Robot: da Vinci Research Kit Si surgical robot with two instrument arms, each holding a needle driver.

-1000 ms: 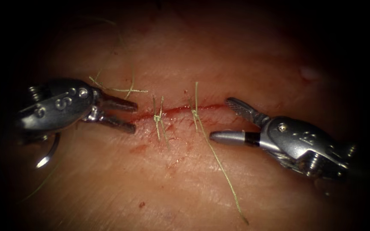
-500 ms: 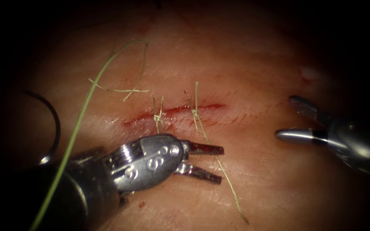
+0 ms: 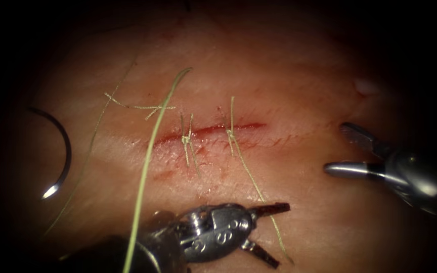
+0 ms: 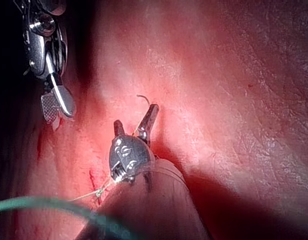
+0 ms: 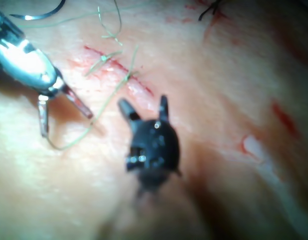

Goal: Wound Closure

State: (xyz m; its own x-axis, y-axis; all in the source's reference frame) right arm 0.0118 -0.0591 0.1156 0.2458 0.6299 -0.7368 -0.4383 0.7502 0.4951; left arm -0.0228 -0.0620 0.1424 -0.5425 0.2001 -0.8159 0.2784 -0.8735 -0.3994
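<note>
Needle [image 3: 59, 151] lies free on the tissue [image 3: 289, 81], well left of the cut [image 3: 208, 131], held by neither tool and not in the tissue; its curve bows toward the cut, bright tip low; it shows again in the right wrist view [image 5: 39, 14] past the left tool.

Cut runs across the middle with red fluid [image 3: 165, 175] along it and smeared just below; two knotted stitches cross it, one near the middle [image 3: 186, 139], one to its right [image 3: 230, 134]; the right stitch trails a long tail [image 3: 259, 194] down over the near tissue; a loose bit of thread [image 3: 137, 106] lies above the cut's left end.

Thread [image 3: 145, 177], long and green, runs from the near edge up past the cut's left end and bends over at the top; a thinner strand [image 3: 89, 151] runs beside it nearer the needle.

Left tool [image 3: 269, 232] sits below the cut, jaws spread wide and holding nothing, the stitch tail passing between its fingers [image 3: 271, 207]; left wrist view [image 4: 136, 120] shows the same spread jaws, a short thread end just off one tip.

Right tool [image 3: 342, 149] is off the cut's right end, well apart from the stitches; jaws apart, holding nothing; right wrist view [image 5: 144, 106] confirms the two fingers splayed above the tissue.
</note>
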